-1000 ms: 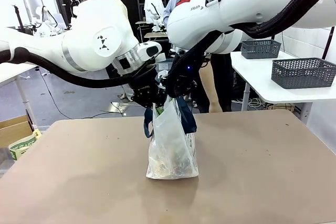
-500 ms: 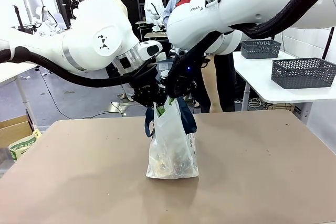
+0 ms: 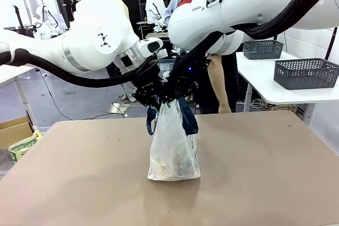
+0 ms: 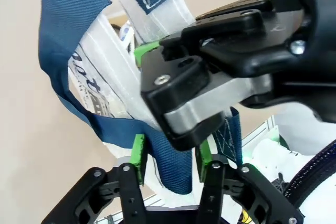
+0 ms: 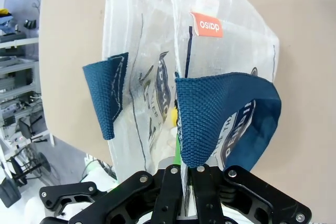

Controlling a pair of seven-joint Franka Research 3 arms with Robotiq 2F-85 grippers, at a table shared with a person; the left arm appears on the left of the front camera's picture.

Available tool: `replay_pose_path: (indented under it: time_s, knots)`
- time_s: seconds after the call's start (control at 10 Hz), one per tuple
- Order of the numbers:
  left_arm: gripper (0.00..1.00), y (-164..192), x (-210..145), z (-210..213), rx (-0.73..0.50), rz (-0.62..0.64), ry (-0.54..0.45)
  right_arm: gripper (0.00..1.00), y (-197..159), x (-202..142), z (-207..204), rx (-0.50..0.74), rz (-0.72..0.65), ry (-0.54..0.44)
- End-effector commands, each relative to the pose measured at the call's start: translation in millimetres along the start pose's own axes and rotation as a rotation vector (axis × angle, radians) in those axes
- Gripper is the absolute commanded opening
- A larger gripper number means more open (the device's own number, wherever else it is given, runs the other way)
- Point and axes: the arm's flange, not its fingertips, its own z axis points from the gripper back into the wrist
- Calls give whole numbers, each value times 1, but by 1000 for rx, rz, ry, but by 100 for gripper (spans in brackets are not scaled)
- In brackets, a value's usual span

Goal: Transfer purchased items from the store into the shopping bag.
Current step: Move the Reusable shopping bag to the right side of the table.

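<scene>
Right gripper (image 5: 184, 167) is clenched on the shopping bag (image 3: 172, 146) at its rim, beside a navy handle (image 5: 210, 114). Left gripper (image 4: 170, 156) has its jaws parted, with the other strap (image 4: 168, 169) hanging between the green pads (image 4: 138, 153). The bag stands upright in the middle of the table (image 3: 79, 173).

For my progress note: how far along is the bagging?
Done: items lie inside the shopping bag, upright on the table. In hand: the right gripper pinches its top; the left gripper has its fingers apart around a navy handle. Left: letting go of the bag.
</scene>
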Motion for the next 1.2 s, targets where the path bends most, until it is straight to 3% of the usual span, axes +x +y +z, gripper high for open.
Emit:
replay_pose_path:
  time_s: [0.0,1.1]
  knots:
    - [100,6,-8,3,-84,-11,-22,0,1,3,-1,27,-31,-14]
    - [100,-1,-17,18,-136,-30,-74,0,2,4,-2,18,-40,-21]
